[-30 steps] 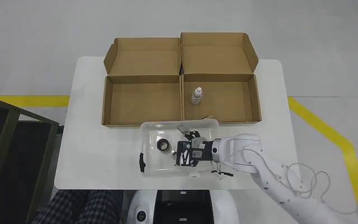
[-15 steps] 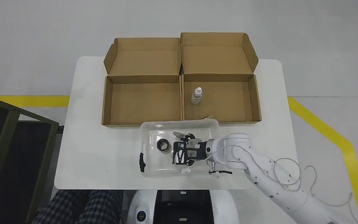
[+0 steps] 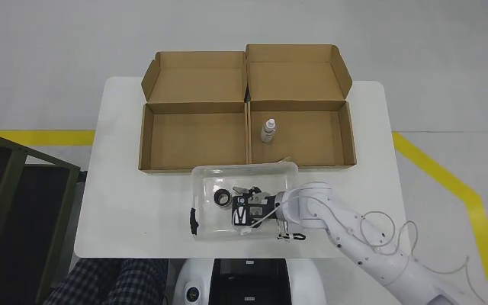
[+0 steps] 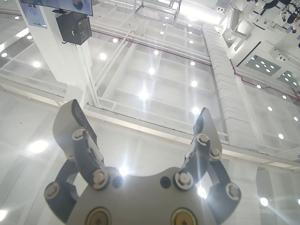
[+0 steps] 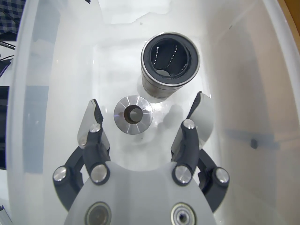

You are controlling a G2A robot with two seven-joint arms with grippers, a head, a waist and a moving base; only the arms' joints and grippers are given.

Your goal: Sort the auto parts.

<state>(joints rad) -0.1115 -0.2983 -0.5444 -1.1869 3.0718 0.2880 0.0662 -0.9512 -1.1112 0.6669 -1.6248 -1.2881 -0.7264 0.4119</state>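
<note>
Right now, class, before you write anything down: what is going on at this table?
The robot's right end effector is down inside the clear tub, open around a small metal ring and not yet gripping it. A larger metal cylinder stands just beyond. Behind the tub sit two open cardboard boxes; a small white bottle stands in the one on the robot's right. The left end effector is open, holding nothing, pointed at the ceiling.
</note>
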